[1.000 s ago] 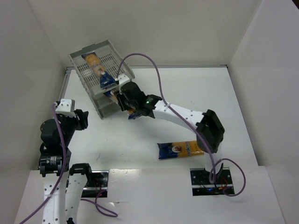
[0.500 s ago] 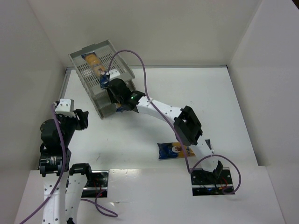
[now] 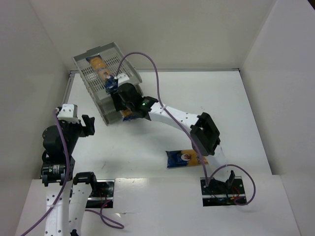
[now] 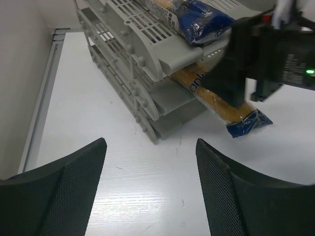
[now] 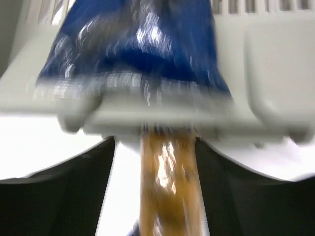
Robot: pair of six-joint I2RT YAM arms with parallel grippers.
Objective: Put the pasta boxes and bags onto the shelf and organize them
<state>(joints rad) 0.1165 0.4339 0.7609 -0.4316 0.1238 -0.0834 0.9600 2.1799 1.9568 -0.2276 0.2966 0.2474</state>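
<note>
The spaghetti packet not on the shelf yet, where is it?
The loose packet lies on the table, near right in the top view, partly under the right arm, apart from the shelf.

Matt plastic shelf (image 3: 97,93), glossy film packets (image 3: 184,158)

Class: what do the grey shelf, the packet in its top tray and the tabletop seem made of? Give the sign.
Shelf: moulded plastic, matte, uniform grey with slotted ribs. Packet: thin glossy plastic film, crinkled with bright glints. Tabletop: probably white painted or laminated board, faint grain lines, slight sheen.
</note>
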